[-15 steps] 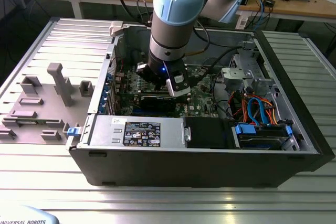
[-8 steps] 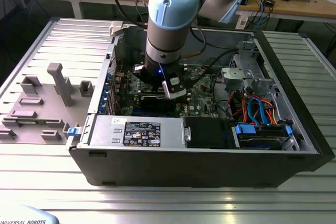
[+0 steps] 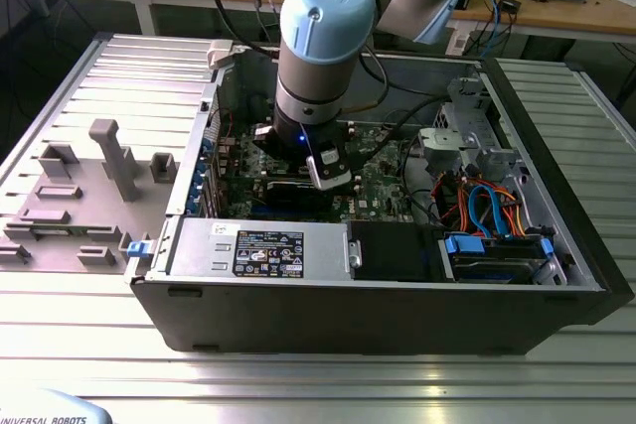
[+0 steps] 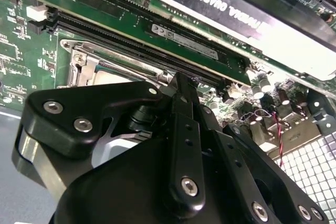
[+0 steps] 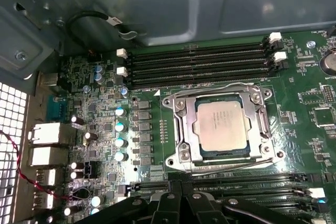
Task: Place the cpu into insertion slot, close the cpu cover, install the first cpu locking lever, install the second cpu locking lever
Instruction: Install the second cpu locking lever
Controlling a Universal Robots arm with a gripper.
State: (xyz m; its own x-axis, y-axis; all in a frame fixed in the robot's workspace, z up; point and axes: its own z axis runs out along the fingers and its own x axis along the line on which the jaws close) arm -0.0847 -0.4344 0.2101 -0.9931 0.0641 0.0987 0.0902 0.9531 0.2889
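Note:
The cpu (image 5: pixel 223 127), a silver-grey square chip, lies flat in the insertion slot (image 5: pixel 274 155) on the green motherboard. The cpu cover (image 5: pixel 184 124), a silver frame plate, lies down around the chip. One thin wire lever (image 5: pixel 210 88) runs along one side of the socket and a second lever (image 5: pixel 231 165) along the opposite side. My black gripper (image 5: pixel 181 186) hovers just beside the socket, on the second lever's side, with its fingers (image 4: pixel 181 108) together and nothing between them. In the second wrist view a corner of the cover (image 4: pixel 86 61) peeks out past the gripper body. The exterior view has the gripper (image 3: pixel 328 171) low inside the open case.
Long black memory slots (image 5: pixel 199 64) flank the socket on two sides. A black graphics card (image 4: pixel 226 3) lies close in front of the gripper. The case walls (image 3: pixel 556 206), drive cables (image 3: pixel 477 206) and the power supply (image 3: pixel 258 245) box in the arm. Grey fixtures (image 3: pixel 109 161) stand on the exterior view's left.

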